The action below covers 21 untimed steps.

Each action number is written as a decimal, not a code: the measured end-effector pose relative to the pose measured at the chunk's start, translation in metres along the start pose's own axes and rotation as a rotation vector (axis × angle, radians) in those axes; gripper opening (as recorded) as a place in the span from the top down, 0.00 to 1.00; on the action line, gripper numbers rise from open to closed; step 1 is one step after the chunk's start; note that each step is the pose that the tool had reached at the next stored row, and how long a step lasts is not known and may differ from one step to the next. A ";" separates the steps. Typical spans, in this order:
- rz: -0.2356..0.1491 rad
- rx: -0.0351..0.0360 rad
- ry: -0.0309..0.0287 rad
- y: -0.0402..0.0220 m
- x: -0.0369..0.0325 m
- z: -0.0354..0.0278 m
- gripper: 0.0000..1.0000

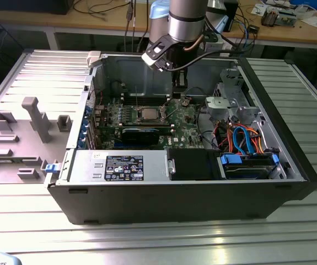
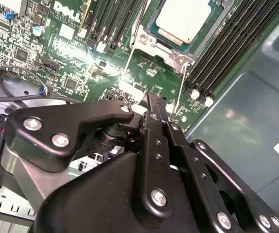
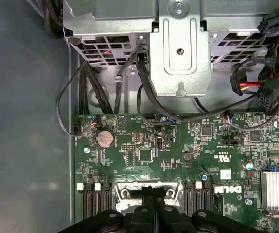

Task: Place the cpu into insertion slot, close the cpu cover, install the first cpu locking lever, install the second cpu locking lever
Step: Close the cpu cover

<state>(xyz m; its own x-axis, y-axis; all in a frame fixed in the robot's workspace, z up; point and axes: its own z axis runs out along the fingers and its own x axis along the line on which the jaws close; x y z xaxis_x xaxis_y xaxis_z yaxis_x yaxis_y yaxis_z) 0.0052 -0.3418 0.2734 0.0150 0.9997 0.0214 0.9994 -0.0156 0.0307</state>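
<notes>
Second wrist view: gripper [image 2: 153, 109] pinched together, empty; cpu [image 2: 183, 17] beyond, memory slots [image 2: 226, 53] flanking it.

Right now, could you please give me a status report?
Gripper shut, empty, above board. Cpu seated in slot. Nothing between them.

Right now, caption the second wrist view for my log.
Shut gripper poised over the motherboard, the cpu lying in the insertion slot.

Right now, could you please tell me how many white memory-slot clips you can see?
4. Clip one and clip two end the memory slots on one side of the insertion slot; clip three and clip four on the other. The gripper may hide more.
</notes>
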 end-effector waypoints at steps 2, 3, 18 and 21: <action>0.000 0.0000 -0.0001 0.0030 0.0001 0.0003 0.89; 0.000 -0.0001 -0.0002 0.0048 0.0001 0.0008 0.89; 0.000 0.0000 -0.0009 0.0190 0.0002 0.0054 0.89; 0.000 -0.0001 -0.0010 0.0227 0.0002 0.0071 0.89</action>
<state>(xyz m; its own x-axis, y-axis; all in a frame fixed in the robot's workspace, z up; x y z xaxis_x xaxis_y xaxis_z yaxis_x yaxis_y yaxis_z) 0.0281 -0.3418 0.2670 0.0149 0.9997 0.0204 0.9994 -0.0156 0.0308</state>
